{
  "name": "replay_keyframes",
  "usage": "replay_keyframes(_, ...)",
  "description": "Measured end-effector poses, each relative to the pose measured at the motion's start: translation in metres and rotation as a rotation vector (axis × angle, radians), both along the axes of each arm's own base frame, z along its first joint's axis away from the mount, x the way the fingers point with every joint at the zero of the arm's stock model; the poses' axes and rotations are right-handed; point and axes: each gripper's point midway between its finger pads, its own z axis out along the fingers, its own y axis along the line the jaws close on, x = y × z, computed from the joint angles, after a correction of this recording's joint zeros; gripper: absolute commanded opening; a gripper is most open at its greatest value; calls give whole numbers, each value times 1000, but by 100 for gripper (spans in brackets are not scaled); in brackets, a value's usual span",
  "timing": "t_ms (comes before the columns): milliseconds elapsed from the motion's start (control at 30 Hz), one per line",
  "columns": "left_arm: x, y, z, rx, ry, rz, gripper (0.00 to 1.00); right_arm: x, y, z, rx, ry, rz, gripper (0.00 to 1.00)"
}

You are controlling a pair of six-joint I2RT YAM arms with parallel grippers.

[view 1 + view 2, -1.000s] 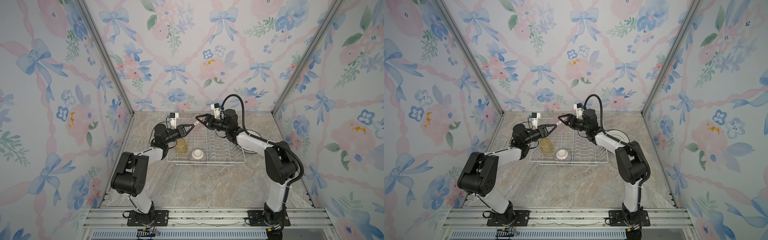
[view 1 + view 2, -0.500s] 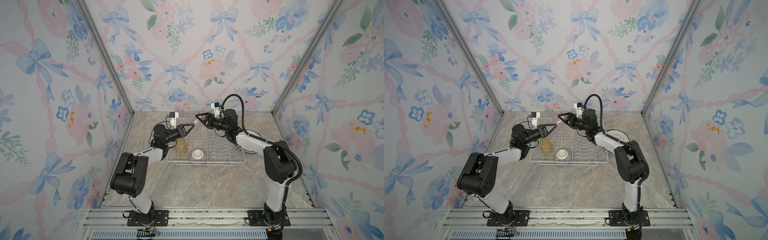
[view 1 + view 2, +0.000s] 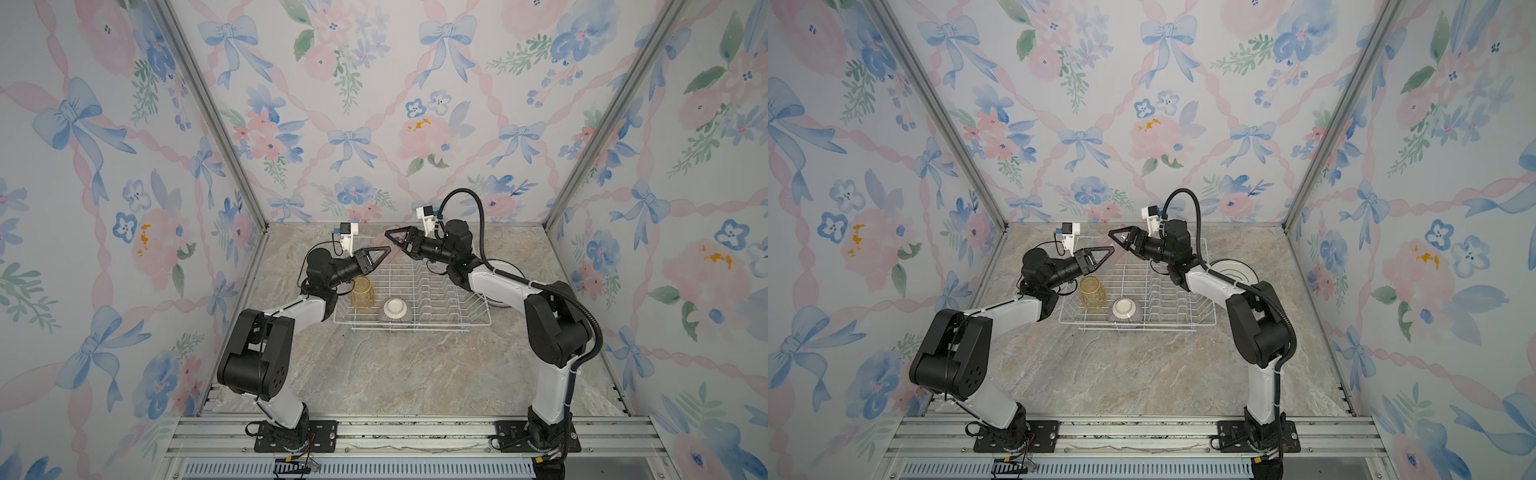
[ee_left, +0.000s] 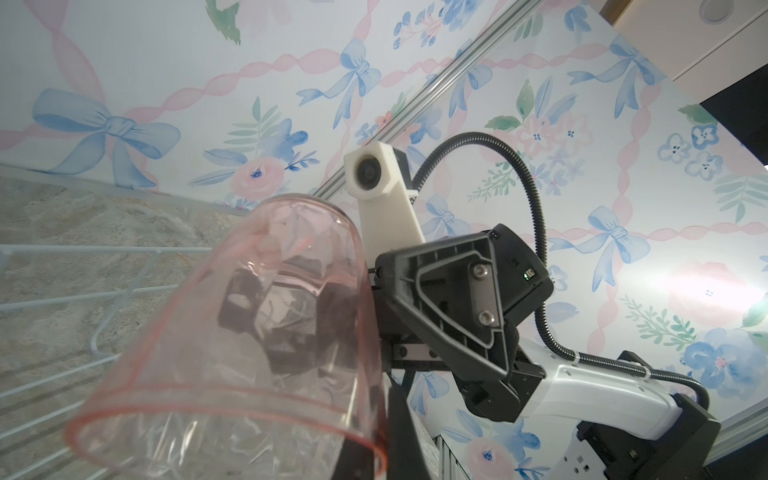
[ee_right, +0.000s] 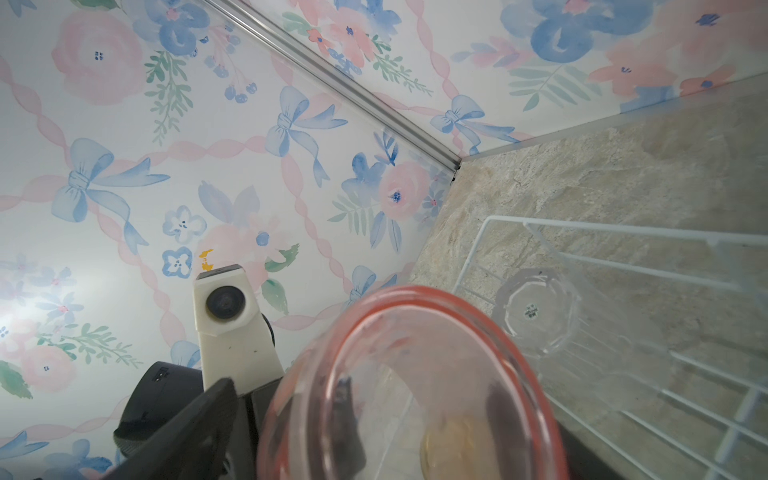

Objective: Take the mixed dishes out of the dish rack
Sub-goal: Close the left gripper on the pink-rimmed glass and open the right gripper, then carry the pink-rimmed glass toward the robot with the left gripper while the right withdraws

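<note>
A pink tumbler (image 3: 381,244) (image 4: 266,332) (image 5: 415,374) hangs tilted above the dish rack's (image 3: 457,328) (image 3: 1183,326) far left part, between both grippers. My left gripper (image 3: 386,249) (image 3: 1111,249) (image 4: 374,415) is shut on its rim wall, one finger inside and one outside. My right gripper (image 3: 391,236) (image 3: 1113,235) (image 5: 457,449) stands open astride the tumbler's base end. In the rack stand a yellow tumbler (image 3: 362,293) (image 3: 1092,292), an upturned purple-striped bowl (image 3: 395,309) (image 3: 1124,309) and a clear tumbler (image 5: 536,311) near the far corner.
A stack of white plates (image 3: 505,270) (image 3: 1233,270) lies on the marble table just right of the rack, partly behind my right arm. The rack's plate prongs (image 3: 432,291) hold nothing. Floral walls close in the back and both sides.
My left jaws have closed onto the pink tumbler's rim. My right jaws have spread wider around its base. Both arms have stayed almost in place.
</note>
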Motion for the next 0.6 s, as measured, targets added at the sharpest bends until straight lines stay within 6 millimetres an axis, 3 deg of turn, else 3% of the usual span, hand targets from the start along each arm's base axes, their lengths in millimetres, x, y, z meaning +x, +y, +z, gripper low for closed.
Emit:
replay_keyframes(167, -1, 0, -3, 37, 2, 14, 0, 2, -2, -4, -19, -19, -6, 97)
replay_keyframes(300, -5, 1, -9, 107, 12, 38, 0, 9, -16, -11, -84, -40, -55, 97)
replay_keyframes(433, -8, -8, -12, 277, 14, 80, 0, 21, -54, -6, -220, -95, -168, 97)
replay_keyframes(600, -28, -33, 14, 500, -97, 77, 0, 19, -104, 20, -420, -213, -318, 97)
